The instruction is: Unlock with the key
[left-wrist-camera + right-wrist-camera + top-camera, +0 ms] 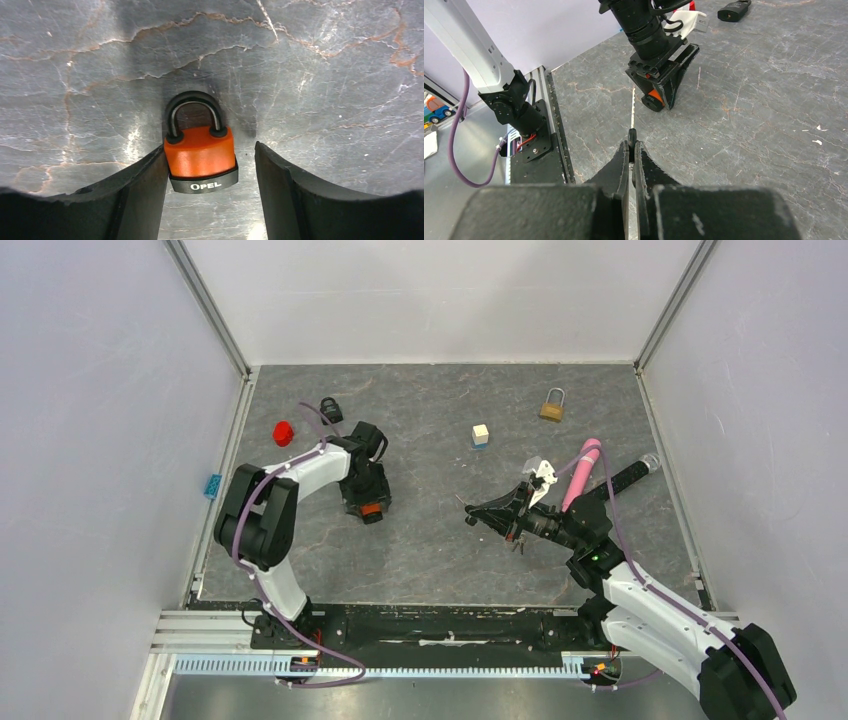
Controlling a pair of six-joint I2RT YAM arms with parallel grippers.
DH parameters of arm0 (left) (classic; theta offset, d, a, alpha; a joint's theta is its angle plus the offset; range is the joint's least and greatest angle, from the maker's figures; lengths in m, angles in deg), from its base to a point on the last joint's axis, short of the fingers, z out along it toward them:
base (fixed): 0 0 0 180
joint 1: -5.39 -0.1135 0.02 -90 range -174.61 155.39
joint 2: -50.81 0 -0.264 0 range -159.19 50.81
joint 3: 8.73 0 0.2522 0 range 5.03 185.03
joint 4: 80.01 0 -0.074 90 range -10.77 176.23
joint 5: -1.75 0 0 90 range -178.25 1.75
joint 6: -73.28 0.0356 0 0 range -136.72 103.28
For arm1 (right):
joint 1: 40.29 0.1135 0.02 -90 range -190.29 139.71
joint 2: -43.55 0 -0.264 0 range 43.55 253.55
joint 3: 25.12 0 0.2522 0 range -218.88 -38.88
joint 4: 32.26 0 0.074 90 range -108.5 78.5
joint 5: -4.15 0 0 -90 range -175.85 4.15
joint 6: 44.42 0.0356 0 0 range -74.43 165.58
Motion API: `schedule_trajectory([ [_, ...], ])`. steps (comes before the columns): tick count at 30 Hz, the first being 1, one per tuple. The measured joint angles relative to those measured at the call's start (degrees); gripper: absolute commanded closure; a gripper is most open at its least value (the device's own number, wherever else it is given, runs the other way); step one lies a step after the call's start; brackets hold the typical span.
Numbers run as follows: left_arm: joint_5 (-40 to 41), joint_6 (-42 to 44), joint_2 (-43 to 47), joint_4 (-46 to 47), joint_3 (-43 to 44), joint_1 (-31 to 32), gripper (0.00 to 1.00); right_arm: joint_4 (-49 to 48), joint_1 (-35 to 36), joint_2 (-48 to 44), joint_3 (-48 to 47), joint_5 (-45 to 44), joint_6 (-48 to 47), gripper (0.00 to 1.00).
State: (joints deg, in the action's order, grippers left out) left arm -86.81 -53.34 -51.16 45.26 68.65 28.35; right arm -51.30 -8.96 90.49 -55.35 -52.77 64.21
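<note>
Lock-securing step: padlock (pixel 200 157) lies on bench (pixel 325 75), straddled by released left end effector (pixel 367 502), one finger touching. Key (pixel 631 136) is pinched in clenched right end effector (pixel 631 150), well apart. Next: padlock to be clamped, key lined up.

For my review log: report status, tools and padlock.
Left tool open, straddling orange padlock, one finger touching. Right tool shut on key, short of padlock. Nothing between them.

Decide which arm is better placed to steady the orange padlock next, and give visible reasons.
Left. The left gripper straddles the orange padlock, jaws open, one finger against its side. The right gripper is pinched shut on a thin dark piece, probably the key, and sits apart from the lock.
</note>
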Motion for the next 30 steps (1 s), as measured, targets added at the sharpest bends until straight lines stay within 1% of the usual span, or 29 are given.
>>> schedule_trajectory([
  [8, -0.9, -2.05, 0.92, 1.07, -1.01, 0.0, 0.3, 0.17, 0.0, 0.02, 0.0, 0.0, 0.02, 1.0],
  [23, 3.23, -5.95, -0.46, -0.09, 0.48, 0.0, 0.35, 0.39, 0.0, 0.11, 0.24, 0.07, 0.02, 1.0],
  [25, 4.04, -6.08, -0.85, -0.22, 0.98, -0.02, 0.37, 0.37, 0.0, 0.33, 0.24, 0.04, 0.02, 1.0],
  [27, 4.52, -6.19, -1.18, -0.46, 1.33, -0.02, 0.42, 0.37, 0.0, 0.5, 0.24, 0.07, 0.02, 1.0],
  [29, 4.98, -6.21, -1.27, -0.79, 1.38, -0.04, 0.52, 0.37, 0.0, 0.66, 0.24, 0.07, 0.02, 1.0],
  [30, 5.42, -6.23, -1.27, -0.96, 1.38, -0.07, 0.6, 0.37, 0.0, 0.72, 0.24, 0.07, 0.02, 1.0],
])
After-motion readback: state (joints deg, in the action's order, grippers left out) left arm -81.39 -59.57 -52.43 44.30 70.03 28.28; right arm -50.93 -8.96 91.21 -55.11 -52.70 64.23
